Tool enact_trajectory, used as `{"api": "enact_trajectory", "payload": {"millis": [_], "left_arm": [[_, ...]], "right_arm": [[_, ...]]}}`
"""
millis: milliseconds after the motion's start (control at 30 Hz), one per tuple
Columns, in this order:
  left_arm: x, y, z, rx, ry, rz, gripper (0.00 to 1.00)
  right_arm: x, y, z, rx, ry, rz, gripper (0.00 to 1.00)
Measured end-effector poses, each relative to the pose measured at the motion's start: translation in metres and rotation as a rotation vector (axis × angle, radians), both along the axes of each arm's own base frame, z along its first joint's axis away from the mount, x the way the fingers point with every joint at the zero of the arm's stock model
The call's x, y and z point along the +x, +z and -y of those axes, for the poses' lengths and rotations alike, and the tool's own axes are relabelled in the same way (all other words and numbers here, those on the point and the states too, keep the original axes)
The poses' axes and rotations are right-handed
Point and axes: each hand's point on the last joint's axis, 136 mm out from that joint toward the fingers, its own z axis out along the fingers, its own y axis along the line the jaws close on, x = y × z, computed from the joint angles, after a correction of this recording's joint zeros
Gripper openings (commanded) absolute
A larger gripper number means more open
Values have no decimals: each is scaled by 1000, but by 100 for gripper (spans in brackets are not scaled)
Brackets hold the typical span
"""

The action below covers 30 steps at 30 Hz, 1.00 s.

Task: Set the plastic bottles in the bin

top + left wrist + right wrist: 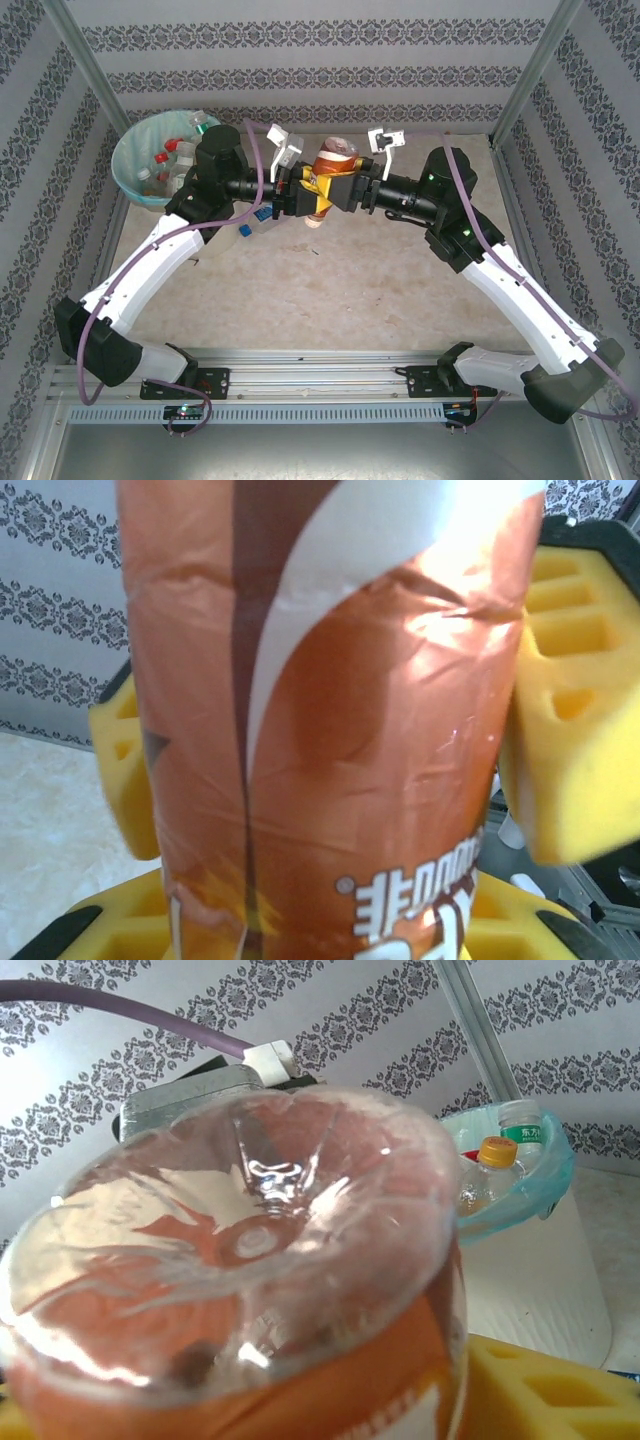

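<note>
Clamped in the left hand [311, 190] above the middle of the counter [330, 300]: an orange bottle [334, 162], clear of the surface, base up and cap down, slightly tilted. In the left wrist view, yellow pads [125, 920] tight against the label at the bottom edge. Flanked from the opposite side by the right hand [346, 190], side pads [575, 710] close to the bottle; cannot tell whether pressing it or standing just off. At the far left corner, the bin [122, 183], teal bag over the rim, well apart from the held bottle, with clear bottles [170, 155] inside, among them a yellow-capped one [497, 1156] and a white-capped one [522, 1125]
</note>
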Motion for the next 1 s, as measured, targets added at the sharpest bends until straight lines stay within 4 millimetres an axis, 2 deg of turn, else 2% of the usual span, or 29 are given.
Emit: {"api": "enact_trajectory", "payload": {"millis": [33,67,233,333,433,567,667,733,867,1000], "left_arm": [[0,1,0,-2,7,5,26],[1,3,-1,-3,21,12,26],[10,15,-13,-9,140,53,24],[29,22,-37,16,299,56,21],[64,33,-83,54,552,47,13],[104,36,-178,137,966,34,15],[112,30,-236,240,1204,39,14],[116,26,-265,307,1320,42,14],[123,2,-325,449,1518,-10,15],[127,-28,-363,523,1604,-108,20]], "right_arm": [[2,0,1,-2,-13,1,96],[3,0,2,-4,-31,3,98],[10,2,27,1,-198,43,98],[8,7,50,15,-311,85,98],[7,12,71,27,-407,123,98],[12,12,85,29,-482,135,98],[19,5,86,15,-500,120,98],[23,0,85,4,-504,110,98],[27,-7,82,-12,-504,95,98],[27,-9,83,-15,-504,92,98]]}}
